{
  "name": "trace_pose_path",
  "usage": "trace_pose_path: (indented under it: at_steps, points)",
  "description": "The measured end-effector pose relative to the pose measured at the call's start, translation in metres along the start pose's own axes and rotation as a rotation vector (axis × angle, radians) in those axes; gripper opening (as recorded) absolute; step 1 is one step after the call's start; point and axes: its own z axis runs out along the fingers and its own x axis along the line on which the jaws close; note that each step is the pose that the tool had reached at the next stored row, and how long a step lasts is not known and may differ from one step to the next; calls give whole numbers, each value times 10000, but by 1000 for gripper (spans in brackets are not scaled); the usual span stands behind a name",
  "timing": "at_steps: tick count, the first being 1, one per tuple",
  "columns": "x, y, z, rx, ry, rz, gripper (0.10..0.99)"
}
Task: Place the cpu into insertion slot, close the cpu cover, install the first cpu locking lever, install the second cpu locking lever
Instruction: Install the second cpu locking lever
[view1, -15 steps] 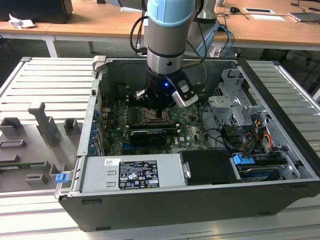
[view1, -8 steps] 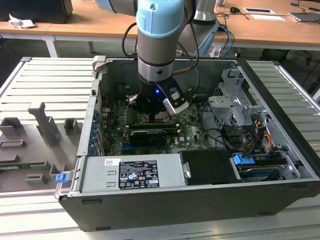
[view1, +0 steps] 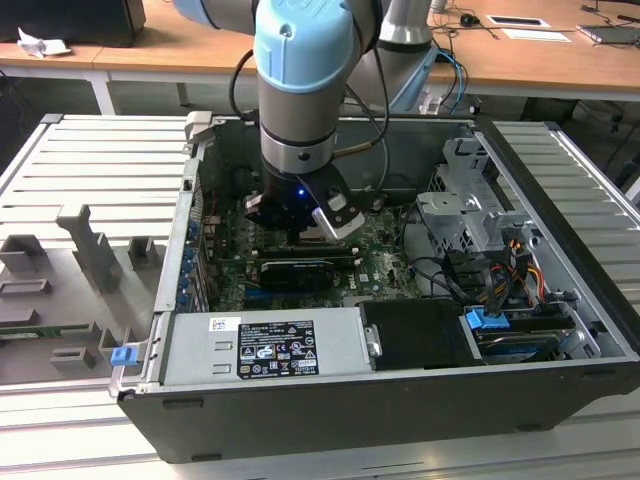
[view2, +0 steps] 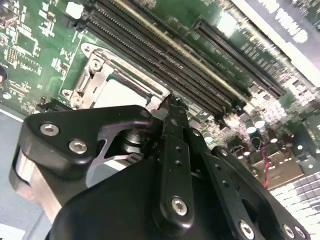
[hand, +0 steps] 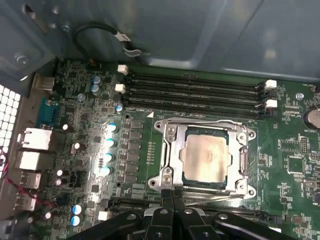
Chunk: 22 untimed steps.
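a robotics lab or test workshop: an opened desktop computer case (view1: 400, 400) lies on a ribbed aluminium workbench (view1: 90, 170), with grey part fixtures (view1: 90, 245) on the bench at the exterior view's left, a robot arm (view1: 300, 80) reaching in, and wooden desks (view1: 560, 60) strewn with cables behind.

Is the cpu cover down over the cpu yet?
Down. In the first wrist view the cpu cover lies flat around the cpu, which sits in the insertion slot; the tool is beside it.
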Motion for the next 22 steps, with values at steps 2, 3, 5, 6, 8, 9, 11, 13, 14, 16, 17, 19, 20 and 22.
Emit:
trace_pose_path:
  at_steps: [2, 3, 5, 6, 8, 9, 11, 13, 14, 16, 17, 19, 20, 22]
  points:
    - [24, -38, -5, -263, -26, 1, 106]
    - [28, -55, -2, -328, -32, 2, 106]
    - [49, -75, 14, -389, -38, 5, 106]
    - [64, -81, 25, -406, -39, 4, 106]
    - [82, -87, 55, -439, -43, 3, 106]
    - [95, -91, 75, -471, -45, 4, 106]
    - [112, -97, 111, -556, -53, 1, 106]
    - [117, -100, 129, -618, -61, 2, 106]
    - [119, -104, 144, -659, -65, 4, 106]
    - [121, -108, 162, -714, -70, 5, 106]
    - [123, -110, 174, -752, -74, 2, 106]
    - [126, -113, 192, -821, -80, -4, 106]
    - [128, -115, 203, -856, -83, -6, 106]
    - [154, -125, 259, -1117, -102, -27, 106]
